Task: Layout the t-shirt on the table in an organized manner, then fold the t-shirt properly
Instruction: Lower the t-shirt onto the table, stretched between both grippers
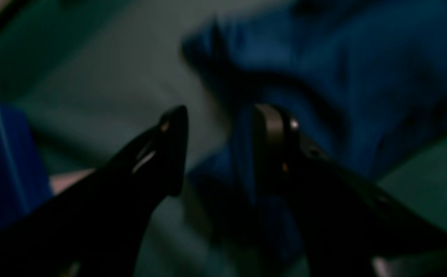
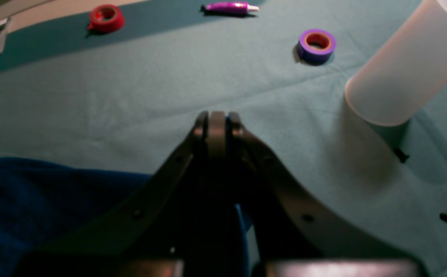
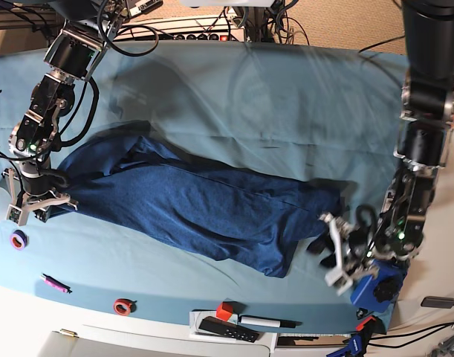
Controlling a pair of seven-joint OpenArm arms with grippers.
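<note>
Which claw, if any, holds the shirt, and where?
The right claw, shut, seems to pinch the shirt's end; the left claw is open.

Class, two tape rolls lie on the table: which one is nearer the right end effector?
The purple tape roll, just beside the right end effector; the red tape roll lies farther along the table's front edge.

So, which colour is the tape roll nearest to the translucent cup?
Purple tape roll, seen best in the right wrist view.

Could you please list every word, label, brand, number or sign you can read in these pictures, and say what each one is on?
There is no readable text in any view.
The t-shirt shows no print or label.
The purple tape roll, red tape roll and purple tube show no lettering.
The small items at the table's near edge are too small to read.
</note>
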